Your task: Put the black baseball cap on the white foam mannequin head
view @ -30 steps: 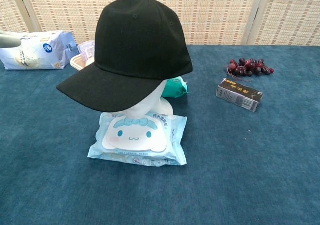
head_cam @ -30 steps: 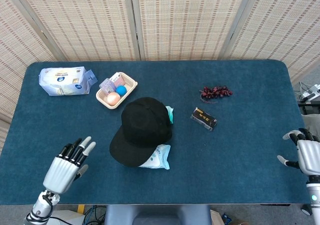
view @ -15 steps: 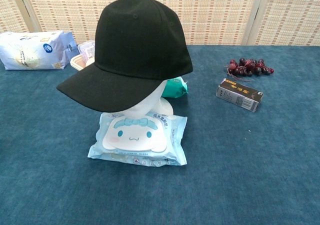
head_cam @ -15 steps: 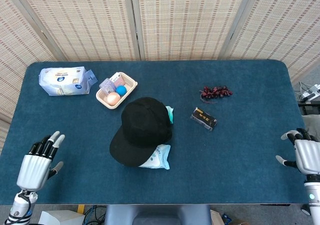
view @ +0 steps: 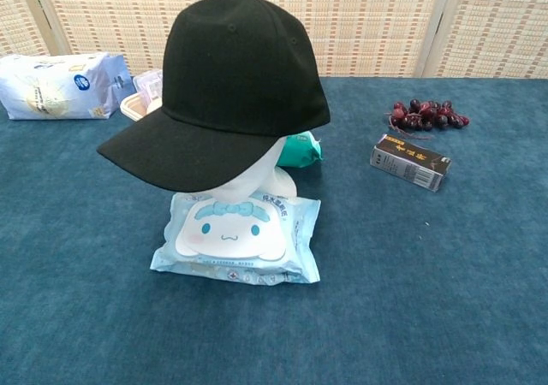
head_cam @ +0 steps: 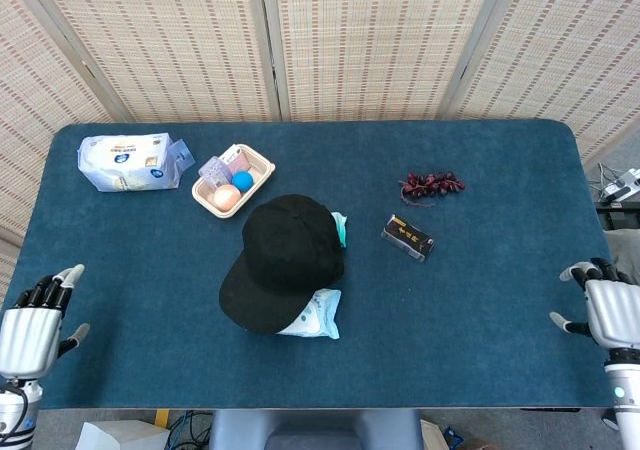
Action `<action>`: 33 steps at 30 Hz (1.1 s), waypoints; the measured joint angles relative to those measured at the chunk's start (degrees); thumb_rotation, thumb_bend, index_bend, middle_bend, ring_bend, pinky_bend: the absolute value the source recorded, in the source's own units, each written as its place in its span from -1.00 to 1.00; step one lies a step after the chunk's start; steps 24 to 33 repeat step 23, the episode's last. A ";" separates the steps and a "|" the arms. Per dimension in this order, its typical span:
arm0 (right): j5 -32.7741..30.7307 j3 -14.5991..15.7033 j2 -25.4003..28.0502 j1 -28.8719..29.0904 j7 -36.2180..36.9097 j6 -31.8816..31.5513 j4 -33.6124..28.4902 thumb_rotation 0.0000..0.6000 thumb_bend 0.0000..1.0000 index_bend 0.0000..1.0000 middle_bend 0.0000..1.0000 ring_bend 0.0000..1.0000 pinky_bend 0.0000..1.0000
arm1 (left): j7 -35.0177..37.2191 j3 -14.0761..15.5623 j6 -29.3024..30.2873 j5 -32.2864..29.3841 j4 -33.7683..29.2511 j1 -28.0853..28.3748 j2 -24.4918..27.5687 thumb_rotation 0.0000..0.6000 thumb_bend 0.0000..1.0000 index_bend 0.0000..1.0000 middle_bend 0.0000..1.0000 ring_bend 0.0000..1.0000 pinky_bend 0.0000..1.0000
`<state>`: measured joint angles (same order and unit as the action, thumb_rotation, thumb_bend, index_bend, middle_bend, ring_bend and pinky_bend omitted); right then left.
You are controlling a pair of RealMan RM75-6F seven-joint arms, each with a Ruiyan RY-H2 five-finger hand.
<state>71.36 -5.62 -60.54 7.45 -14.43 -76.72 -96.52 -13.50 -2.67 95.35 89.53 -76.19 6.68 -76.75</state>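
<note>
The black baseball cap point(head_cam: 285, 260) point(view: 231, 85) sits on top of the white foam mannequin head point(view: 261, 175), brim pointing to the front left; only the head's lower face shows under the brim in the chest view. My left hand point(head_cam: 30, 320) hangs at the table's front left corner, fingers apart, holding nothing. My right hand point(head_cam: 608, 305) is at the front right edge, fingers apart and empty. Neither hand shows in the chest view.
A cartoon wet-wipes pack point(view: 235, 235) lies at the mannequin's base, a teal item point(view: 300, 148) behind it. A small black box point(head_cam: 407, 236), dark grapes point(head_cam: 432, 183), a tray of toys point(head_cam: 233, 178) and a blue-white tissue pack point(head_cam: 128, 161) lie on the blue table point(head_cam: 480, 300).
My left hand has moved left over the table toward the front left corner. The right hand has barely moved. The cap stays on the head.
</note>
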 measured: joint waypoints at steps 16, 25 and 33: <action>-1.02 0.32 0.80 0.62 -0.46 1.88 -1.22 1.00 -0.90 -0.21 -0.35 -0.66 -0.44 | -1.90 -2.85 -5.45 -9.55 -5.87 -1.62 4.55 1.00 -0.61 -0.71 -0.46 -0.48 -0.14; -1.83 0.21 1.03 1.43 0.18 3.65 -0.50 1.00 -0.91 -0.21 -0.35 -0.66 -0.44 | -2.51 -3.20 -6.30 -10.77 -6.32 -1.86 4.51 1.00 -0.56 -0.70 -0.46 -0.48 -0.13; -1.83 0.21 1.03 1.43 0.18 3.65 -0.50 1.00 -0.91 -0.21 -0.35 -0.66 -0.44 | -2.51 -3.20 -6.30 -10.77 -6.32 -1.86 4.51 1.00 -0.56 -0.70 -0.46 -0.48 -0.13</action>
